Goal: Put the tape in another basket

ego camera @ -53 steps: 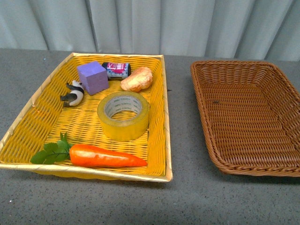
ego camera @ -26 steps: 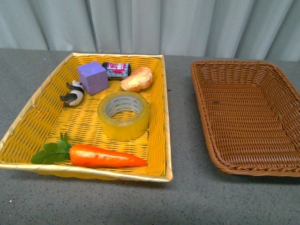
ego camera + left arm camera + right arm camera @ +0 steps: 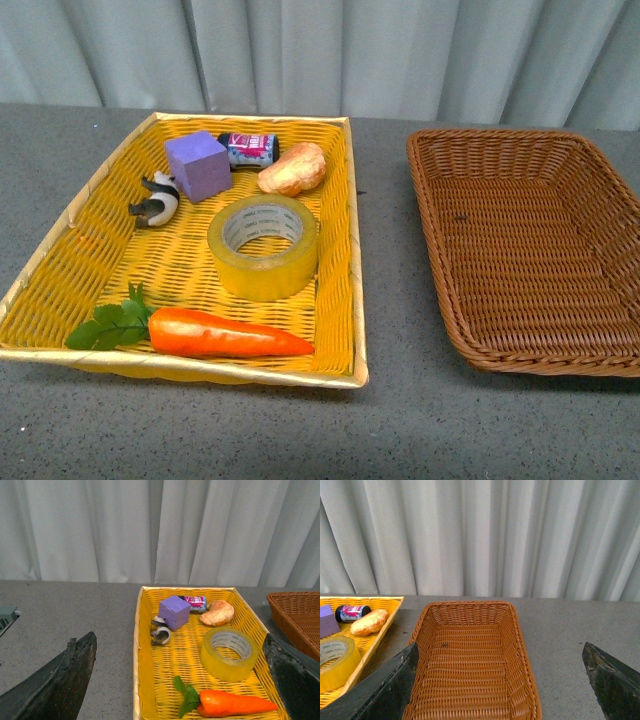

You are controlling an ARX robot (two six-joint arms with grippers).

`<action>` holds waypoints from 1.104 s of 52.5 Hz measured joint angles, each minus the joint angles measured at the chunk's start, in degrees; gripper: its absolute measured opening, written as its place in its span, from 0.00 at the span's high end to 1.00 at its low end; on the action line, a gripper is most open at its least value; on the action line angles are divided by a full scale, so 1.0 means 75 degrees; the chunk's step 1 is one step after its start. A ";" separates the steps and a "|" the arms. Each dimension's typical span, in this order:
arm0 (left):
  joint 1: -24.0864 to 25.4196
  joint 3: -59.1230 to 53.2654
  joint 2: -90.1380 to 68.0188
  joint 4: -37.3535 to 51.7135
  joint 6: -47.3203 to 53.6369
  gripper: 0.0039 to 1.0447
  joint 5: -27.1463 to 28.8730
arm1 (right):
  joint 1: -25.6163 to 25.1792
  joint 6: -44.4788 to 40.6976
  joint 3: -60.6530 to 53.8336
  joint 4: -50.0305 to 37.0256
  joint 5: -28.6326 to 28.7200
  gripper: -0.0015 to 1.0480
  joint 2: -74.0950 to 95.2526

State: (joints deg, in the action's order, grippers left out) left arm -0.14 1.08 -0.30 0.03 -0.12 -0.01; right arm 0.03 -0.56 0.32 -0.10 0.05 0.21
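The tape point(image 3: 263, 246), a wide yellowish roll with a white printed core, lies flat in the middle of the bright yellow basket point(image 3: 60, 262). It also shows in the left wrist view as the tape point(image 3: 229, 653) and at the edge of the right wrist view as the tape point(image 3: 335, 662). The brown wicker basket point(image 3: 530, 250) stands to the right and holds nothing. My left gripper point(image 3: 182, 677) hangs open above the yellow basket's near end. Open as well, my right gripper point(image 3: 500, 680) hovers over the brown basket point(image 3: 470, 665). Neither arm appears in the front view.
The yellow basket also holds an orange carrot point(image 3: 225, 333) with green leaves at the front, a purple cube point(image 3: 197, 165), a small can point(image 3: 248, 149), a bread roll point(image 3: 292, 168) and a black-and-white toy point(image 3: 156, 199). A grey curtain point(image 3: 320, 50) closes off the back.
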 joint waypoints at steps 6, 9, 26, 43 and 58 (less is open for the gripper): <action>0.0000 0.0000 0.0000 0.0000 0.0000 0.06 0.0000 | 0.0000 0.0000 0.0000 0.0000 0.0000 0.09 0.0000; 0.0000 0.0000 0.0000 0.0000 0.0000 0.06 0.0000 | 0.0000 0.0000 0.0000 0.0000 0.0000 0.09 0.0000; -0.0388 0.0204 -0.0391 -0.0650 -0.0268 0.06 0.1358 | 0.0000 0.0000 0.0000 0.0000 0.0003 0.09 0.0000; -0.0595 0.1833 -0.6755 0.2792 -0.0662 0.06 0.1918 | 0.0000 0.0000 0.0000 0.0000 0.0000 0.09 0.0000; -0.1259 0.4240 -1.0963 0.2442 -0.1317 0.06 0.1644 | 0.0000 0.0000 0.0000 0.0000 0.0000 0.09 0.0000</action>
State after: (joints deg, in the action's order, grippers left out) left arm -9.58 32.88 -82.52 18.35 -10.00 12.32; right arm 0.03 -0.56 0.32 -0.10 0.05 0.21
